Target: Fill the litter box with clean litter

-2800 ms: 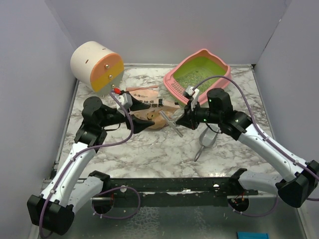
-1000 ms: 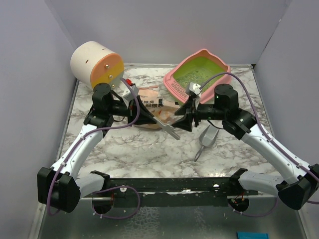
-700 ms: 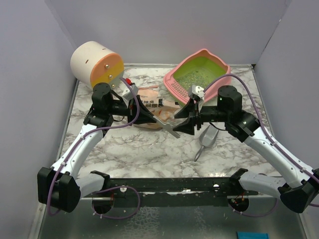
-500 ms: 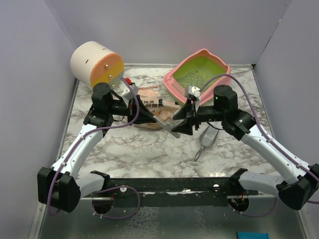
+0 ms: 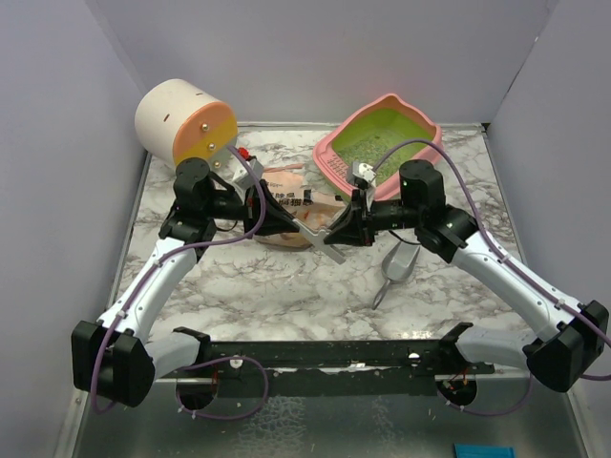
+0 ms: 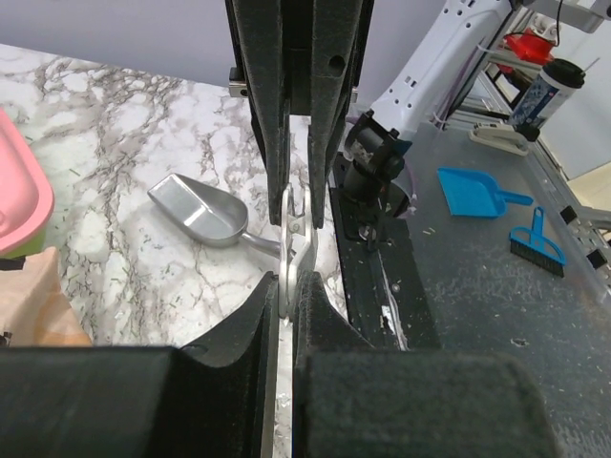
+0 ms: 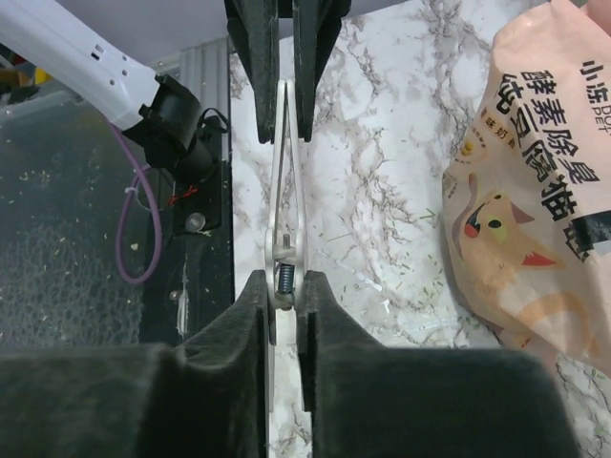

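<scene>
Now | left jaws, right jaws clamp metal clip | bag just behind, scoop near

A white grey-veined marble counter lies beneath the left pincer and the right pincer. Plain pale lilac walls rise beyond them and out to either side. Soft, even light falls throughout.

Cream-and-orange cylinder back left, peach bag mid-table, silver clip beside it, grey scoop on marble table
</scene>
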### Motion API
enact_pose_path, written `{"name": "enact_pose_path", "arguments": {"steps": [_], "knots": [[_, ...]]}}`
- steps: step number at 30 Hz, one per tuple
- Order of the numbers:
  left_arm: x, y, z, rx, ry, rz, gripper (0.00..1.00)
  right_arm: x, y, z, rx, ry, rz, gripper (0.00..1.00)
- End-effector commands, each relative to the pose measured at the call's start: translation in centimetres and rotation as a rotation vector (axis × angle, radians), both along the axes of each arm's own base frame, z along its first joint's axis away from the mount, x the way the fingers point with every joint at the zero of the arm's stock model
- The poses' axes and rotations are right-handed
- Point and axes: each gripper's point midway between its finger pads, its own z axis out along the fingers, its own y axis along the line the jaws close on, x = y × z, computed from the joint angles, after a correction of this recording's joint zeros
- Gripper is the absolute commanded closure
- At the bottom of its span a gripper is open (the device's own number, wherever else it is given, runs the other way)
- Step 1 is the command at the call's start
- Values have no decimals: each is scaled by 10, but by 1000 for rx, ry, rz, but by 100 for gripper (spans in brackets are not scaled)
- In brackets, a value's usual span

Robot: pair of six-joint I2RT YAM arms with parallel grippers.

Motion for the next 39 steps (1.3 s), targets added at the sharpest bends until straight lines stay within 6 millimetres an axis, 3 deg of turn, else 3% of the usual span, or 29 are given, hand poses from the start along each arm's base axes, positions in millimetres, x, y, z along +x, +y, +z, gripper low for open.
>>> {"name": "enact_pose_path", "arguments": {"steps": [1,3,5,7,8,10,12,15,20,30,33,36,39], "knots": [[2,-1,9,-9,-35,-1,100,8,2,18,47,-66,-47,99],[5,-2,6,-1,-21,14,100,12,1,20,47,-81,-71,99],[18,-2,-1,30,-4,89,78,16,0,21,48,-109,-86,99],[41,2,-11,97,-39,220,69,28,-3,21,23,-149,-140,99],[56,7,-14,136,-61,312,62,38,-6,19,-8,-185,-179,99],[87,23,-24,237,-100,507,33,67,-16,11,-98,-269,-288,99],[105,39,-38,340,-178,607,23,96,-27,-2,-220,-354,-367,99],[133,61,-71,523,-265,715,22,126,-32,-29,-389,-447,-368,99],[153,67,-115,686,-292,682,21,153,-31,-43,-483,-541,-360,99],[166,62,-121,682,-537,591,18,163,-19,-56,-551,-576,-245,99],[165,58,-124,675,-540,561,26,161,-21,-68,-593,-585,-185,99],[165,61,-132,700,-551,549,46,156,-25,-75,-612,-622,-130,99],[163,65,-143,736,-555,533,61,158,-32,-70,-575,-645,-107,99]]}}
